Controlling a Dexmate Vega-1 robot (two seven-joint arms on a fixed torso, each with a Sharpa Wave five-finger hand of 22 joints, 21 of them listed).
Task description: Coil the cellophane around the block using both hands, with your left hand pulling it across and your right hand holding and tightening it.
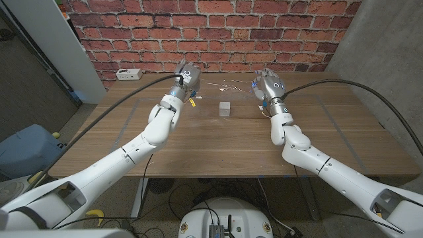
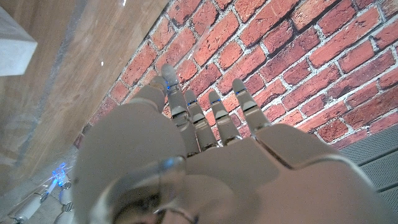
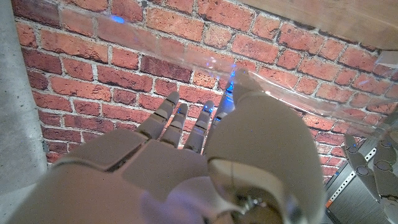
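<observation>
A small grey block stands mid-table on the wood, with a large clear cellophane sheet held up beyond it. Its far edge glints, raised between my two hands. My left hand is beyond and left of the block, thumb and fingers together at that edge. My right hand is beyond and right of it, with the film stretched taut past its thumb. From the left wrist, the block shows beyond my left hand, under the film.
A white power strip lies at the table's far left corner, against the brick wall. A small yellow piece sits under my left wrist. A blue bin stands on the floor to the left.
</observation>
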